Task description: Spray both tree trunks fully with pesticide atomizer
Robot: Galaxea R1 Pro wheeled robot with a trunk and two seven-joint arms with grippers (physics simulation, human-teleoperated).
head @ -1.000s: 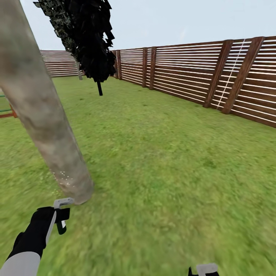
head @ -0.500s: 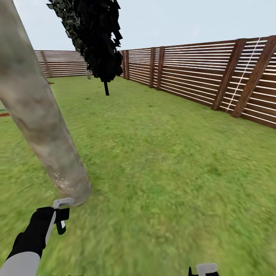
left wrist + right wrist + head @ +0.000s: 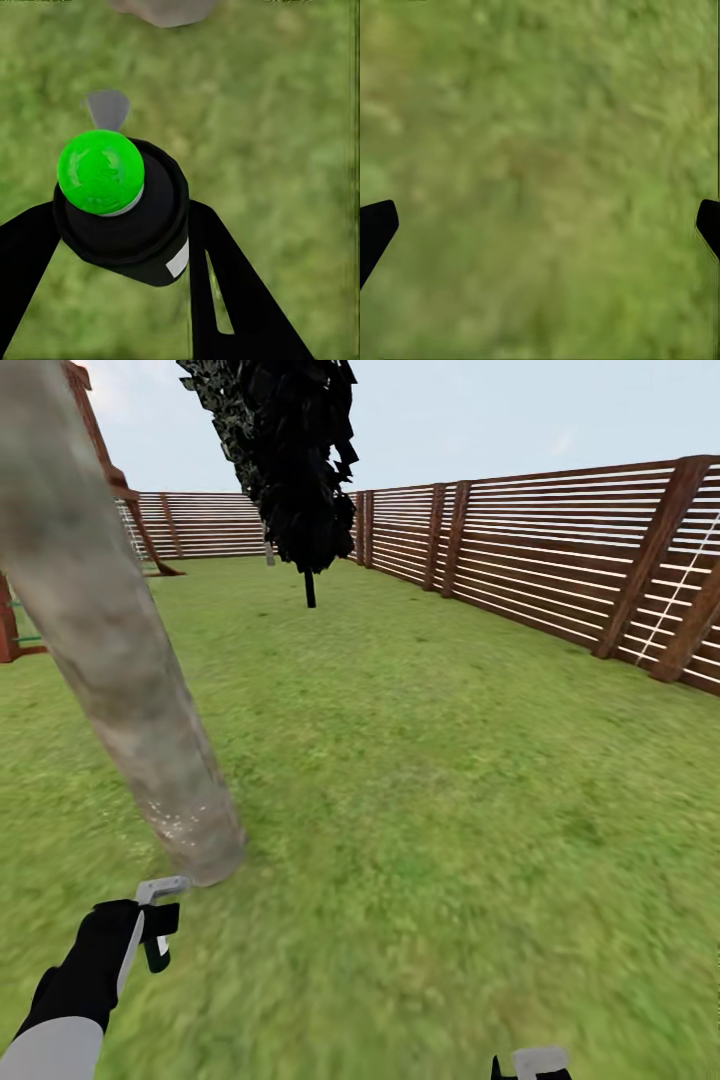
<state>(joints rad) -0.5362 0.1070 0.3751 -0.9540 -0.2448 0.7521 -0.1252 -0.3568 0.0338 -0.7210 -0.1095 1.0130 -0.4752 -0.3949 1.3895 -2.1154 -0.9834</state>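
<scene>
A thick pale grey-brown tree trunk [image 3: 110, 650] slants across the left of the head view, its base in the grass. Fine white pesticide speckles [image 3: 172, 822] dot the bark just above the base. My left gripper [image 3: 158, 920] hovers just in front of that base, shut on the pesticide atomizer [image 3: 135, 217], a black bottle with a green top and a white label. Its grey nozzle [image 3: 162, 887] nearly touches the trunk. The trunk's foot [image 3: 165, 9] shows in the left wrist view. My right gripper [image 3: 532, 1065] hangs open over grass, fingertips [image 3: 375, 225] far apart. The paved floor is out of view.
A brown slat fence [image 3: 560, 560] runs along the right and the back of the lawn [image 3: 450, 780]. A near-black tree [image 3: 295, 460] with a thin dark trunk stands ahead by the fence. A red-brown wooden frame [image 3: 100, 460] rises behind the pale trunk.
The whole picture has slid right, so the camera has turned left and the wooden frame has come into view. Both grippers and the trunk's base keep their places in the view.
</scene>
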